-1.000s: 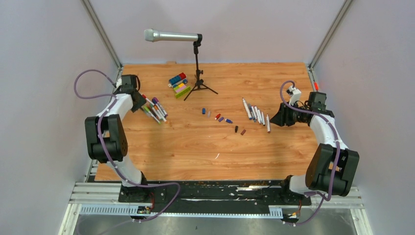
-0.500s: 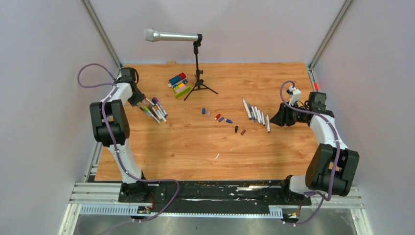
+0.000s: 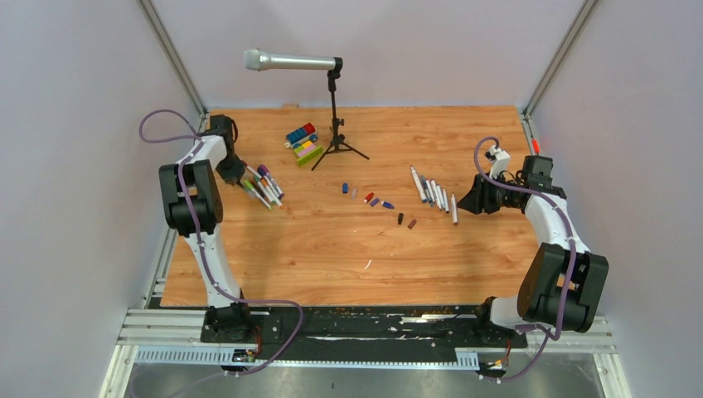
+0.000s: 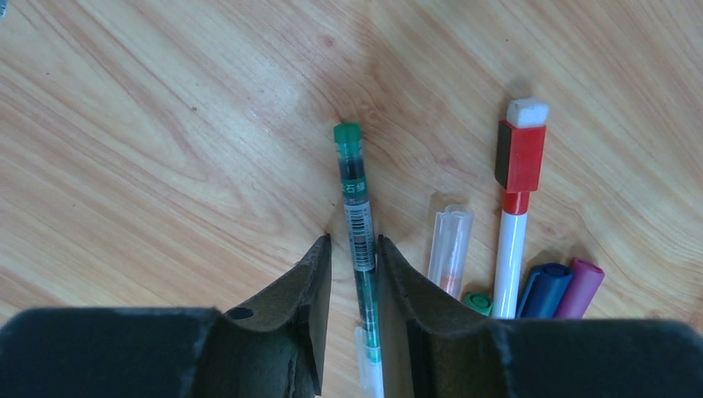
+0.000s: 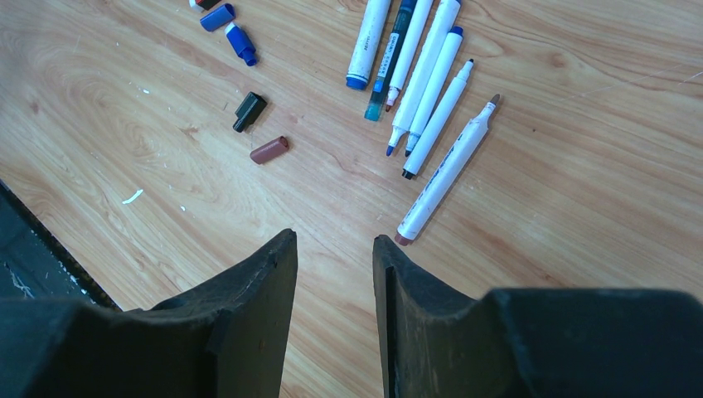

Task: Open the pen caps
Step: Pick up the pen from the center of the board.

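The left claw (image 4: 355, 242) straddles the light, stiff, slippery green pen (image 4: 356, 199) lying beside a red-capped pen (image 4: 521, 157), though I cannot tell if it pinches; hold mid-barrel, cap end free, while the right claw (image 5: 333, 240) gapes empty.

Wooden table (image 3: 332, 249) — left edge: left pens (image 3: 264, 184), fanned in a cluster; back: toy blocks (image 3: 303, 143), mic stand (image 3: 336, 148); centre: loose caps (image 3: 377, 201), scattered; right: uncapped pens (image 3: 433, 193), side by side — white fleck (image 3: 367, 264) toward the front.

Capped pens (image 3: 261, 184) lie left, loose caps (image 3: 375, 201) centre, uncapped pens (image 3: 433, 192) right of those; toy blocks (image 3: 303, 143) and microphone stand (image 3: 336, 137) sit behind.
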